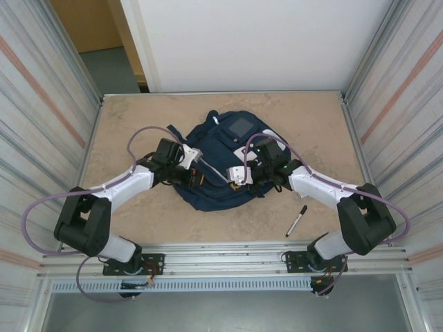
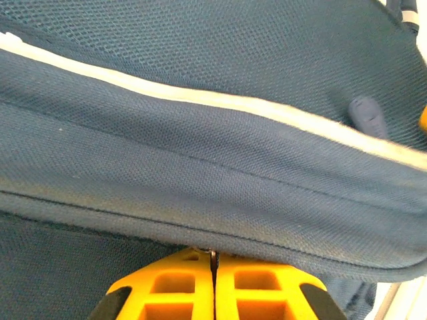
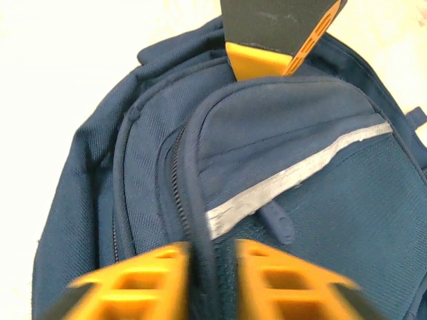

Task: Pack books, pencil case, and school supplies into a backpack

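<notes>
Beneath the left hand [image 2: 215, 270] and right hand [image 3: 213, 273] lies the backpack [image 1: 221, 135].

A lab test cell: aluminium-framed panel walls [image 1: 41, 104] enclosing a stone-look table [image 1: 138, 117].

A large navy-blue fabric backpack [image 1: 208, 138] lies in the middle of a mottled beige tabletop [image 1: 138, 114], with a grey square patch [image 1: 242, 126] near its far end; the white-bodied left gripper [image 1: 197, 158] is on the backpack's left half; the right gripper [image 1: 237, 178] is near it, closer to the near edge, also against the fabric; how either pair of jaws stands cannot be told from above; a slim black marker pen [image 1: 297, 221] with a white end lies on the table beside the right arm, apart from the backpack; ribbed metal walls [image 1: 41, 104] flank the table; purple cables [image 1: 142, 135] loop over both arms.
</notes>
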{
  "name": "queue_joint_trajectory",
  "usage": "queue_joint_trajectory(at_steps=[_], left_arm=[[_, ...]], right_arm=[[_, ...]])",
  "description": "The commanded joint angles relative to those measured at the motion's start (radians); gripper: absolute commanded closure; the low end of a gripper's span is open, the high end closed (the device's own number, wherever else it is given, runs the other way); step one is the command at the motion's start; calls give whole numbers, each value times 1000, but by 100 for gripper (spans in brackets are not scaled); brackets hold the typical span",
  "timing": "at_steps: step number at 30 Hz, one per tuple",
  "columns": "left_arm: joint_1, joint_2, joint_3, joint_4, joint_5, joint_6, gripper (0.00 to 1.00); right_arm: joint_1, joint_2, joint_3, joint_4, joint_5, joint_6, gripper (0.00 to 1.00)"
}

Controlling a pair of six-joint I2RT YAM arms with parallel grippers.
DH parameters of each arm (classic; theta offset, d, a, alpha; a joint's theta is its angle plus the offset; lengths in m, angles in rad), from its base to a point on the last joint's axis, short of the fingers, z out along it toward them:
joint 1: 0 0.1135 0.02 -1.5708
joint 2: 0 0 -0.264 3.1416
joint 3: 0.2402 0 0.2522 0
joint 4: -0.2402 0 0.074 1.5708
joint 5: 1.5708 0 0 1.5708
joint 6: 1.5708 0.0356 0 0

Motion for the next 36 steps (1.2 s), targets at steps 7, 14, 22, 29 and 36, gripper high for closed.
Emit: queue_joint_trajectory(at_steps=[7,14,22,29,36], left_arm=[[-41,-137,-46,51,-24,-55,100],[-72,-193,-82,101,-16,-97,100],[-105,-219,-77,135,68,-140,100],[-119,-233,-56,91,-4,-127,100],[-84,-280,-70,33,-106,-129,100]], right_arm=[[243,-126,105,132,394,618,1],[200,-140,232,-155,727,1521,1],[297,-119,205,-284,489,1172,10],[362,31,228,-264,711,868,20],[318,76,251,-263,626,607,87]])
